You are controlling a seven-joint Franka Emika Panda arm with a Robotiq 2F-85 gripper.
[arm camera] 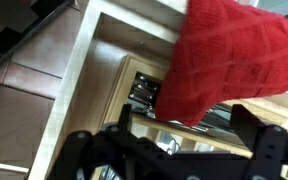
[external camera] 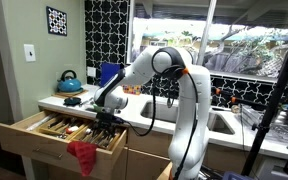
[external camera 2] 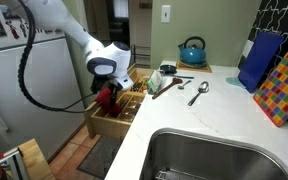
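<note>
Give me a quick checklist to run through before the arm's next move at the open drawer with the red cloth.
1. End effector open: ok.
2. Nothing held in it: ok.
3. Drawer pulled open: ok.
4. Red cloth draped over the drawer front, in plain sight: ok.
5. Gap between end effector and the utensils below: cannot tell.

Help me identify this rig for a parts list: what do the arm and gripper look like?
The arm is white, built of rounded tubular links with dark seams at the joints. A black cable loops loosely alongside it. The gripper is black, with two chunky fingers on linkage-style arms. No markings are legible.
</note>
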